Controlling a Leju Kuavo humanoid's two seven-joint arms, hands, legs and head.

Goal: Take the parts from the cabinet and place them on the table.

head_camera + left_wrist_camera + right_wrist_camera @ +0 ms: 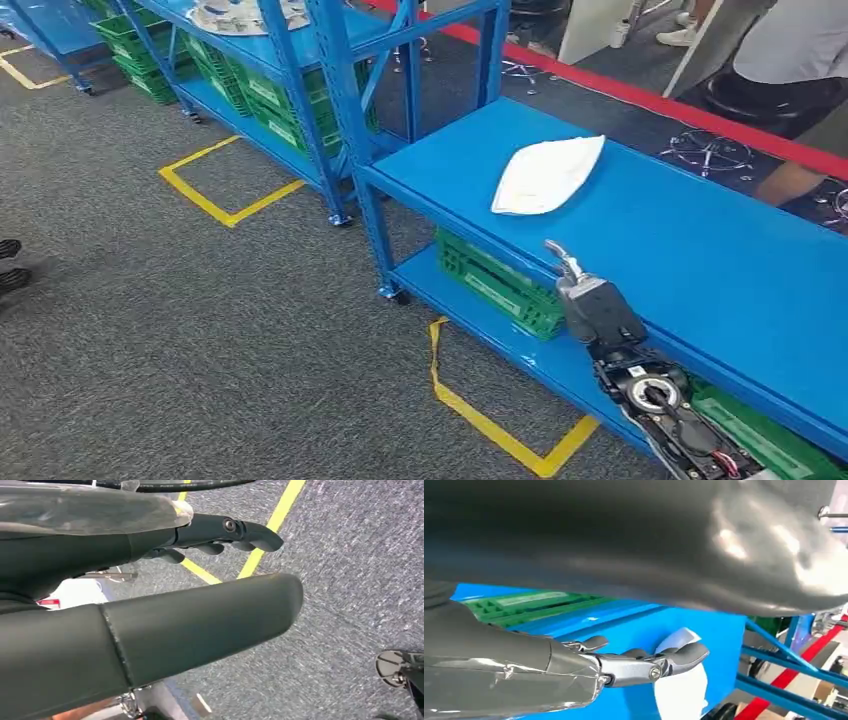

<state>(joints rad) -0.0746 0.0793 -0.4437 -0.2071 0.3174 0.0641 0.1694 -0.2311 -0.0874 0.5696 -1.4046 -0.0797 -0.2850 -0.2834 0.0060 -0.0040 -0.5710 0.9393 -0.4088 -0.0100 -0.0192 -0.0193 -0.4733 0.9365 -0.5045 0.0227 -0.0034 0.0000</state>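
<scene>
A white curved part [548, 174] lies flat on the top of the blue table [700, 260]. My right hand [590, 300] hangs at the table's near edge, short of the part, fingers stretched out and holding nothing. In the right wrist view the same hand [634, 662] points toward the white part [679, 685] with a gap between them. My left hand [220, 535] hangs over grey carpet, fingers loosely apart and empty. More white parts [235, 15] sit on the blue cabinet [300, 90] at the back left.
Green crates [495, 283] stand on the table's lower shelf, and more fill the cabinet's shelves. Yellow tape [225, 195] marks squares on the carpet. A person [790, 60] sits behind the table at the upper right, past a red barrier band [640, 95]. The fingers of my left hand show at the left edge.
</scene>
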